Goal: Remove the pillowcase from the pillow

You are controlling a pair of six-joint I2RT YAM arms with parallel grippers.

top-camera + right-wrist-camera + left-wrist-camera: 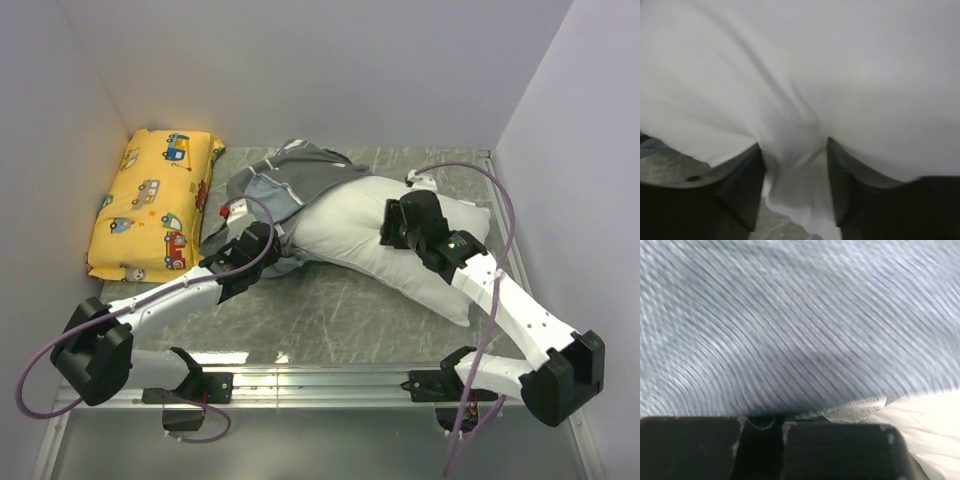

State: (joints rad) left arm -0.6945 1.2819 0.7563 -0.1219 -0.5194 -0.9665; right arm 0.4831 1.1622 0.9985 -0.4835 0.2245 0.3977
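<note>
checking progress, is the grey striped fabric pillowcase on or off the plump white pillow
Mostly off: grey striped fabric pillowcase bunched at the left end of the plump white pillow, rest bare.

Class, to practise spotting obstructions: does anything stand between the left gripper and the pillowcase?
Nothing visible does. The left gripper is shut directly on the pillowcase, gripping its striped fabric, and the white pillow lies just beside it.

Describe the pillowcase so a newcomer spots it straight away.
Start at the yellow vehicle-print cushion in the far left corner. Just right of it lies the pillowcase, bunched over the left end of the white pillow. It alone is grey with thin stripes.
</note>
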